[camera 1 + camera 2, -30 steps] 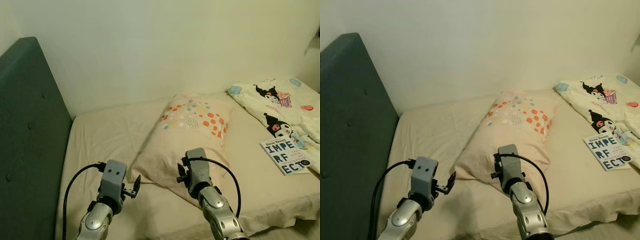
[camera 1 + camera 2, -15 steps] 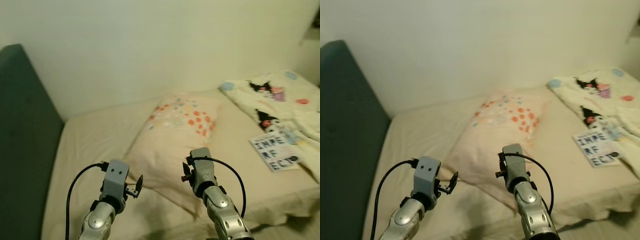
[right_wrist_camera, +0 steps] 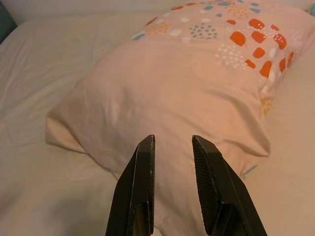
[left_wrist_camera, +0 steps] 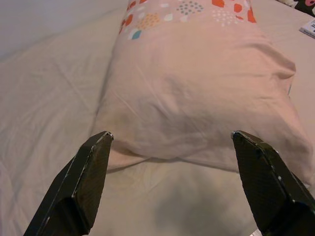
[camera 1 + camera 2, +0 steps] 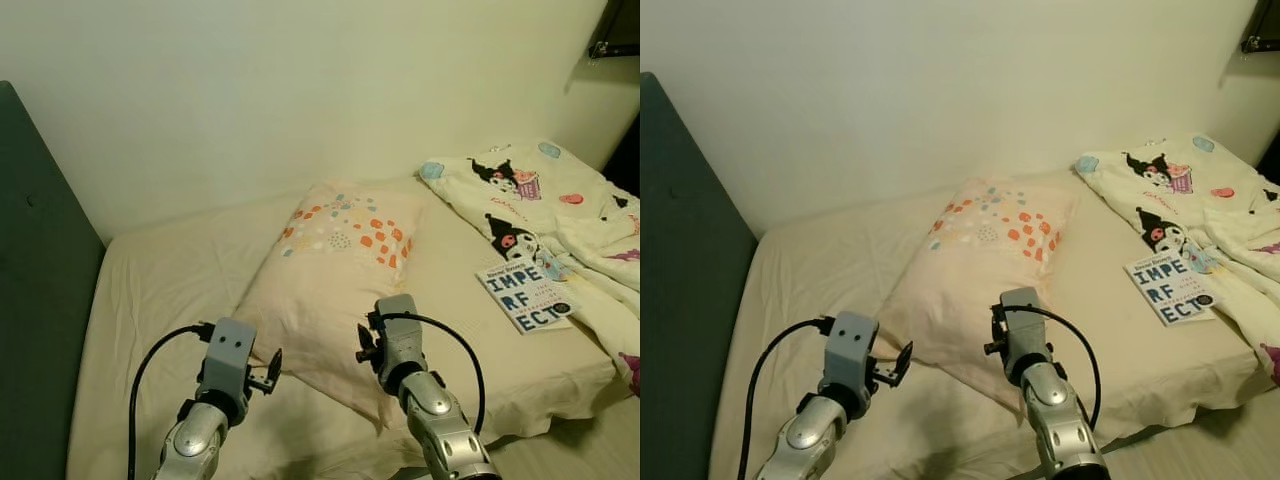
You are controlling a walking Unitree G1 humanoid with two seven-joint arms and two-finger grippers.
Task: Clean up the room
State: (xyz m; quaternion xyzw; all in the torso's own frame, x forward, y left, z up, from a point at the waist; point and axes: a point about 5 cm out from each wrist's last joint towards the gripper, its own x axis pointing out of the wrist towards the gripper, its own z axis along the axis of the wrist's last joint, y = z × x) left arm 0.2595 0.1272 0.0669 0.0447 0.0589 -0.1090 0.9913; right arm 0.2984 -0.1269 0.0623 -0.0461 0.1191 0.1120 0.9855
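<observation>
**Both grippers held over bed, pillow ahead**

A pale peach pillow with orange and teal dots at its far end [image 5: 335, 275] is seen lying askew on the cream-sheeted bed [image 5: 170, 290], its near corner between the two arms; the left gripper [image 4: 172, 147] is held above the sheet just before the pillow's near edge, jaws spread wide apart, nothing between them; the right gripper [image 3: 172, 147] is poised over the pillow's near end, jaws a narrow gap apart, nothing clamped; a white book with large dark letters [image 5: 525, 295] is laid flat near the bed's right edge, beside a crumpled white cartoon-print blanket [image 5: 550, 205]; a dark teal padded headboard [image 5: 40, 290] is seen at left.
</observation>
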